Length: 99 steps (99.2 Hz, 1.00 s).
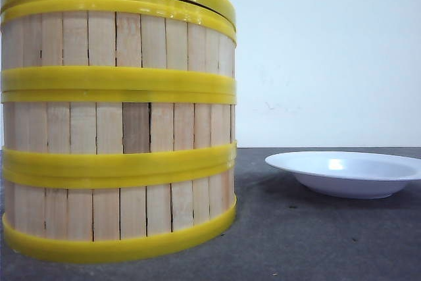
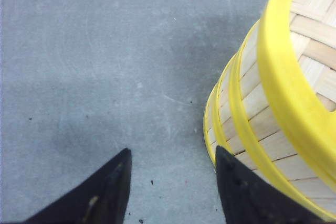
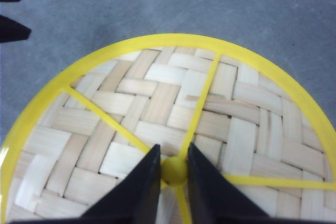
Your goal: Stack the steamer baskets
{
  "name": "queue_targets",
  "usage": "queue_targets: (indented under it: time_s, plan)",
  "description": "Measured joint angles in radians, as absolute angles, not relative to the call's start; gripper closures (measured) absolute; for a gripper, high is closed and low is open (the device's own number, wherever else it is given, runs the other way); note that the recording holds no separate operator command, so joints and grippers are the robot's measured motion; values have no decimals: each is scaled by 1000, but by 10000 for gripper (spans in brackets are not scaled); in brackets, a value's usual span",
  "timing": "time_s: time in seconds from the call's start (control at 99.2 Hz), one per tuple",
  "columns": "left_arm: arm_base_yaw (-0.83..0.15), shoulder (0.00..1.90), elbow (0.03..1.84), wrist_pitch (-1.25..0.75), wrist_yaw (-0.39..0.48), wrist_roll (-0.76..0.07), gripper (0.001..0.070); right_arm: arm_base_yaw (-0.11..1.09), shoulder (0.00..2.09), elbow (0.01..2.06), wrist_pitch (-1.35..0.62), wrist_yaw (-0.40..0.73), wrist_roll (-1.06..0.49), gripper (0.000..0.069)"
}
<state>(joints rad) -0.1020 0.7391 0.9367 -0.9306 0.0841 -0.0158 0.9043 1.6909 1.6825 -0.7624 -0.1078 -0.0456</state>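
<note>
3 steamer baskets (image 1: 118, 123) stacked in one upright column, left of front frame, resting on dark grey surface (image 1: 296, 241); pale upright wooden slats w/ thick yellow rims top & bottom; tiers aligned, one darker slat mid-tier.

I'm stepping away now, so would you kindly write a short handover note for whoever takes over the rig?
Right gripper: fingers close on either side of the lid knob; whether they clamp it is unclear.
Left gripper: open, empty, high above the table beside the stack.
Baskets: all three stacked in one column at front left. The lid sits on top, its rim slightly tilted in the front view.
Plate: empty, to the right of the stack.
Done: the stacking.
Left: likely only seating the lid flat, releasing the knob and pulling both arms clear.
</note>
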Motion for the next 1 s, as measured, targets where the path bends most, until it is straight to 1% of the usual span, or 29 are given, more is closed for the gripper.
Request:
queue_targets:
  time_s: [0.04,0.121,0.161,0.333,0.514,0.625,0.736,0.857,0.998]
  plan:
    - [-102,739,937,-931,84,-16,410,904,1691,1683,-768,-109,-46,582]
    - [-102,739,937,-931,84,-16,410,904,1689,1684,-785,-101,-51,479]
    - [-102,739,937,-931,84,-16,410,904,1687,1684,-786,-101,-51,445]
    - [-102,739,937,-931,84,-16,410,904,1684,1684,-780,-101,-52,389]
    - [-102,739,937,-931,84,-16,410,902,1625,1678,-797,-94,-47,272]
    - [-102,739,937,-931,84,-16,410,888,1534,1678,-830,-44,-47,253]
    - [-102,739,937,-931,84,-16,410,856,1412,1678,-919,36,-47,250]
    - [-102,739,937,-931,84,-16,410,769,1287,1639,-956,50,-47,250]
    - [-102,739,937,-926,84,-16,410,648,1127,1502,-969,53,-26,250]
